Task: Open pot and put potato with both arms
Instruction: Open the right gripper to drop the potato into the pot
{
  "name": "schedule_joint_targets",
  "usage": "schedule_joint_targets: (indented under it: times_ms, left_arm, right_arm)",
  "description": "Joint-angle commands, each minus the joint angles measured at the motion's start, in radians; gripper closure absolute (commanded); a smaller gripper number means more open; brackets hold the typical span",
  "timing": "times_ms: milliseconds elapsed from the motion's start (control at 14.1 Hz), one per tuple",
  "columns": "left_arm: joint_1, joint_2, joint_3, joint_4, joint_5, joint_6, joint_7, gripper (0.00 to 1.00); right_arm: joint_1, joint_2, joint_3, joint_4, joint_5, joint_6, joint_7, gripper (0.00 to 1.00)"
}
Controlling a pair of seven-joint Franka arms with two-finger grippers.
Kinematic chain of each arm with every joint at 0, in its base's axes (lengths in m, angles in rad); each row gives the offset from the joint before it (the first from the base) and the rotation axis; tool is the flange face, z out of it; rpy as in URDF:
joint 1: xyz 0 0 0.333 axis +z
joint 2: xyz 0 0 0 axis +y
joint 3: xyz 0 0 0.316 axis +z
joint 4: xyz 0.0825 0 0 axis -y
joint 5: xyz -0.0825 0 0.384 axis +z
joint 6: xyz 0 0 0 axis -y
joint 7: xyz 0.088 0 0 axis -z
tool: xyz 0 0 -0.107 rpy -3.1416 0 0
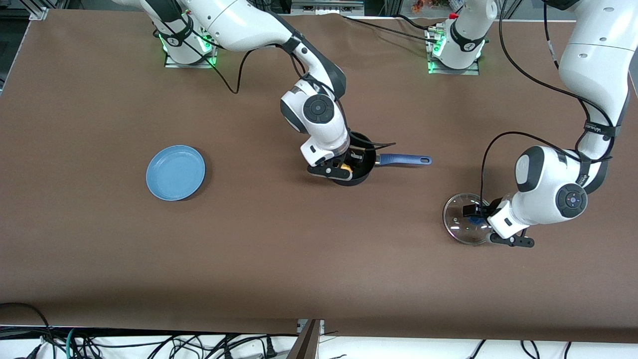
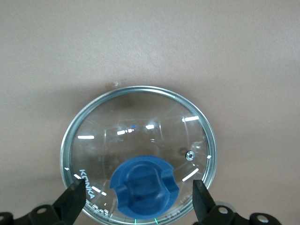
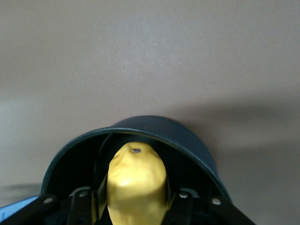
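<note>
We see the right tool (image 3: 136, 206) pinching the potato (image 3: 136, 180) inside the pot (image 1: 366, 155), the left tool (image 2: 138, 197) spread around the lid (image 2: 140, 140) knob.

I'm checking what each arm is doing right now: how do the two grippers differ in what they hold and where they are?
The right gripper is shut on the potato; the left gripper is open, its fingers apart on either side of the lid's blue knob. The right gripper is at the mouth of the open pot; the left is over the lid, which lies flat on the table toward the left arm's end. Both point downward.
</note>
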Motion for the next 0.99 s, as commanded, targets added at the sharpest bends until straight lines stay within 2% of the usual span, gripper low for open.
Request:
schedule_joint_targets:
  times_ms: [0, 142, 284, 497, 710, 923]
  left_arm:
    - [0.007, -0.054, -0.006, 0.012, 0.028, -0.041, -0.008, 0.00]
    - [0.011, -0.142, -0.009, 0.014, 0.020, -0.133, -0.002, 0.00]
    - [0.011, -0.254, -0.013, 0.015, 0.011, -0.239, 0.000, 0.00]
    - [0.010, -0.384, -0.024, 0.020, 0.010, -0.374, 0.020, 0.00]
    - [0.010, -0.452, -0.027, 0.103, -0.039, -0.529, 0.035, 0.00]
    - [-0.022, -0.545, 0.011, 0.112, -0.081, -0.601, 0.043, 0.00]
  right_arm:
    - [0.012, 0.017, -0.010, 0.036, 0.009, -0.005, 0.003, 0.00]
    - [0.002, 0.000, -0.014, 0.047, 0.009, -0.020, -0.007, 0.00]
    - [-0.035, -0.027, -0.023, 0.092, 0.011, -0.132, -0.040, 0.00]
    - [-0.136, -0.073, -0.017, 0.195, 0.012, -0.368, -0.236, 0.00]
    - [-0.250, -0.167, -0.022, 0.197, 0.008, -0.503, -0.457, 0.00]
    - [-0.363, -0.237, -0.034, 0.197, -0.006, -0.680, -0.614, 0.00]
